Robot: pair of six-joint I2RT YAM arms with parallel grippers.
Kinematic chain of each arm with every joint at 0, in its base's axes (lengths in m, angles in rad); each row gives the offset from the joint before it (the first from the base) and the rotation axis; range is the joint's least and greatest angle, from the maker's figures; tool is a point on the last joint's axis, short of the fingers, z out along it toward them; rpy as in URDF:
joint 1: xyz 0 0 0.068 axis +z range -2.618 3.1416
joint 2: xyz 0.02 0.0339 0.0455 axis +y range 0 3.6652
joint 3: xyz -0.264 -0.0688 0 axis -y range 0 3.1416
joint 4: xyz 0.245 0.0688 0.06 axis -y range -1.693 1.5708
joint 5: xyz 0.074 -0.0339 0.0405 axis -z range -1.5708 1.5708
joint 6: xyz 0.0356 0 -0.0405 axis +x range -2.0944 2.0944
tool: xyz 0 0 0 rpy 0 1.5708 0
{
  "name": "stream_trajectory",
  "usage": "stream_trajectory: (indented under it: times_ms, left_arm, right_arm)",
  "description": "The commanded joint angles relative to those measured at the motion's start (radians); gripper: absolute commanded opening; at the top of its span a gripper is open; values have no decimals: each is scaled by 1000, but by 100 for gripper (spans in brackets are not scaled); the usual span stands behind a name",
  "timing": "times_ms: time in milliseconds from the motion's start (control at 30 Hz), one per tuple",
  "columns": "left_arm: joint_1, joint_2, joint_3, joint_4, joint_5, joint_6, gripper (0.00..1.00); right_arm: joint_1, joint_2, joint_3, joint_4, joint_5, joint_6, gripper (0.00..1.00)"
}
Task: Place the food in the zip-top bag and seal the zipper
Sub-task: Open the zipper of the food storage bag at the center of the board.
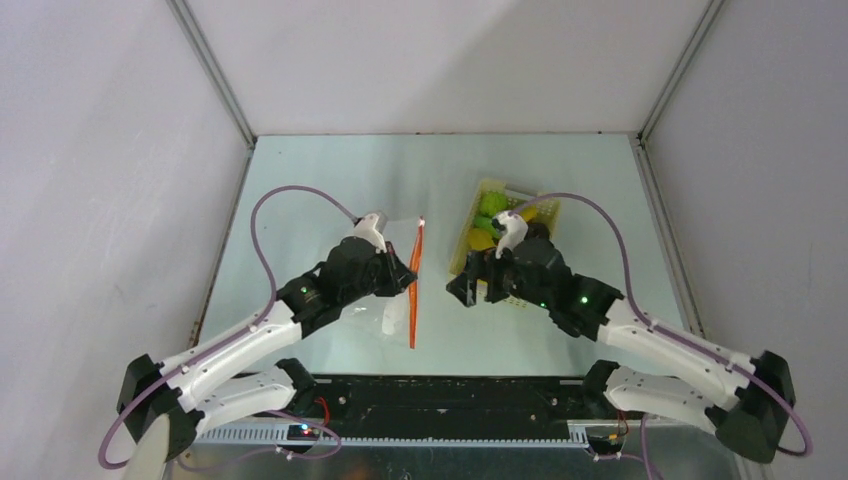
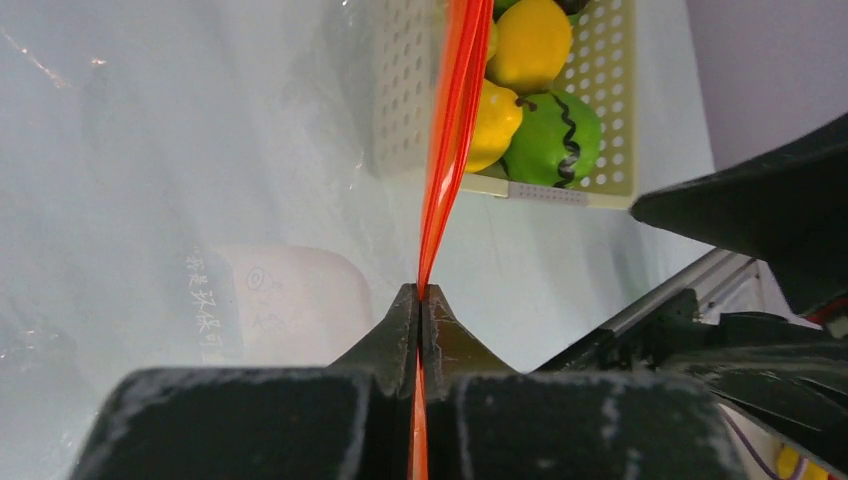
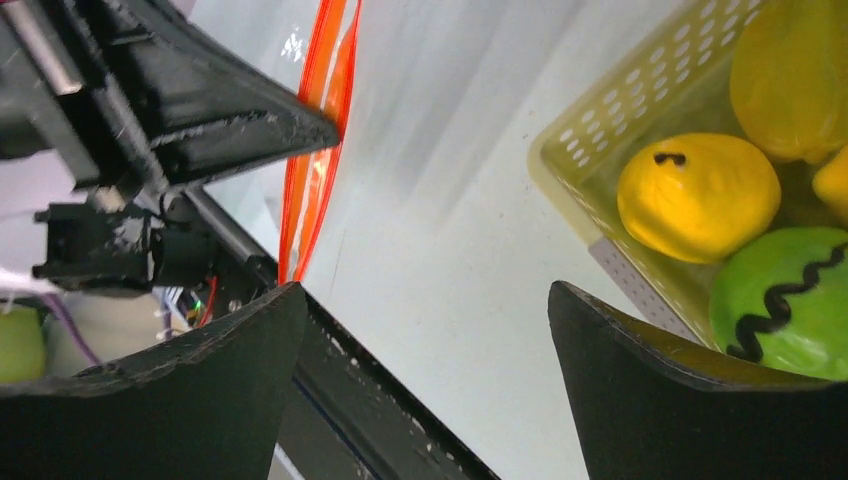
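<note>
left wrist view: the left gripper (image 2: 420, 296) has its two fingers pressed together on the zipper (image 2: 452, 120). the red-orange strip rises from between the tips, its two halves meeting at the pinch and spreading a little apart further along. to the left of the strip hangs the clear, creased body of the zip-top bag (image 2: 180, 180), with its white label patch (image 2: 290, 300) just beside the fingers. in the top external view the same left gripper (image 1: 405, 275) grips the zipper (image 1: 414, 320) around its middle, and the strip shows as a thin line running near to far between the two arms. the right gripper (image 3: 425, 295) is spread wide with nothing between its jaws. from above, the right gripper (image 1: 462, 290) sits at the near left corner of the pale yellow lattice basket (image 1: 500, 185), close to the zipper but apart from it. the food (image 3: 698, 195) lies in the basket (image 3: 640, 110): yellow pieces and a green one with a black wavy line (image 3: 790, 290). the basket rests on the pale table (image 1: 330, 180).
</note>
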Motion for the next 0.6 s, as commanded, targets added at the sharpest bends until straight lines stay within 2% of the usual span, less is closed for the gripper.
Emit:
stream_trajectory:
  times_ms: [0, 367, 567]
  left_arm:
    - [-8, -46, -21, 56, -10, -43, 0]
    - [-25, -51, -27, 77, -11, -42, 0]
    - [-28, -45, -4, 45, -19, -9, 0]
  right_arm:
    - [75, 121, 140, 25, 259, 46, 94]
    - [92, 333, 299, 28, 340, 113, 92]
    - [99, 376, 322, 48, 322, 148, 91]
